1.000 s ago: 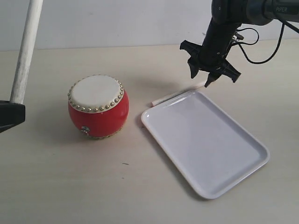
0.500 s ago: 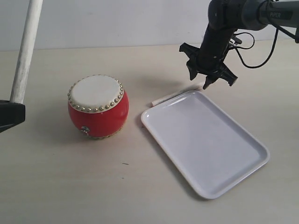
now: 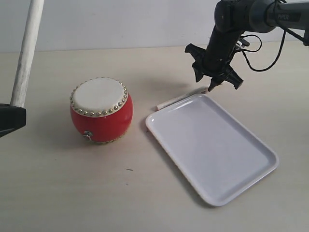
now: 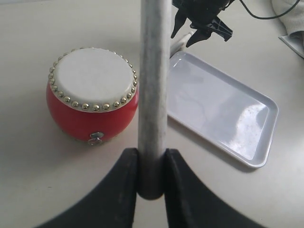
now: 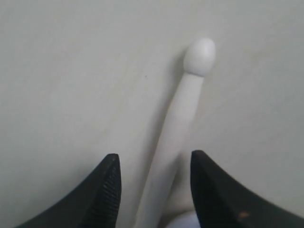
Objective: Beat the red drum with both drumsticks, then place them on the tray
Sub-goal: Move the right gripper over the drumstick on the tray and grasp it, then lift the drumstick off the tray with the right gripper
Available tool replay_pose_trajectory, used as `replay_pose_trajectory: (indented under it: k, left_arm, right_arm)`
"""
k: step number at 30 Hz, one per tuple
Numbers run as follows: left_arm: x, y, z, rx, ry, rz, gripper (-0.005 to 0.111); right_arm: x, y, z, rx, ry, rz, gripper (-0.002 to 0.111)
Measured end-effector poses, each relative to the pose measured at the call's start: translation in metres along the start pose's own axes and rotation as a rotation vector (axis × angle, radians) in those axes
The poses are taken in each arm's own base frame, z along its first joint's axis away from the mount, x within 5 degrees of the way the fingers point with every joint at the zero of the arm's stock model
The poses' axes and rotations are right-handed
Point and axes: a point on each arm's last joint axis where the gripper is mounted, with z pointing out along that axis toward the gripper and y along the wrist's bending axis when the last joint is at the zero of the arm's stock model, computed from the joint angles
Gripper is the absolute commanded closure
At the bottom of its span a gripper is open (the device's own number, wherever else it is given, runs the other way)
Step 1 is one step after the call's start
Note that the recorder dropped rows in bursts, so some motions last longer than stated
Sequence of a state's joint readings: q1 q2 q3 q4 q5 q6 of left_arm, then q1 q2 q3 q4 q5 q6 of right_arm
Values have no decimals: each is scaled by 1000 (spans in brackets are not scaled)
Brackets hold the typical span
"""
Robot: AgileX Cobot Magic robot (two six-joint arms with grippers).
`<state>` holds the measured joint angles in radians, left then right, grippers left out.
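The right gripper (image 3: 205,82) hangs over the far-right end of the loose drumstick (image 3: 179,99), jaws released astride its shaft, with the rounded tip beyond them. The stick lies flat on the surface along the far-left rim of the tray (image 3: 212,145), its long axis running near-left to far-right. The left gripper (image 4: 152,161) clenches the other drumstick (image 4: 154,85) upright, left of the red drum (image 3: 101,113).

The red drum (image 3: 102,123) has a glossy lacquered body, a matt cream head and shiny brassy studs. The tray (image 3: 217,145) looks like smooth, glossy white plastic. The drumsticks (image 3: 26,58) are pale, matt wood.
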<state>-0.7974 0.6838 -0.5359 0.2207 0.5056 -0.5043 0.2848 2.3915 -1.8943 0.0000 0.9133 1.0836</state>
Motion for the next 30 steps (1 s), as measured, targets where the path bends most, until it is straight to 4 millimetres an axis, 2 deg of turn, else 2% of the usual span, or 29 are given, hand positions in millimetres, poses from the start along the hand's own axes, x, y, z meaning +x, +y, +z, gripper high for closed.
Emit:
replay_pose_trajectory:
  k: [19,27,30]
  left_arm:
    - [0,0,0,0,0,0,107]
    - [0,0,0,1,-2,0,107]
    - [0,0,0,1,-2,0,107]
  right_arm:
    - [2,-2,10,10,24,13,67]
    - [3,-1,10,6,32,6,85]
    - [3,-1,10,1,33,9,87]
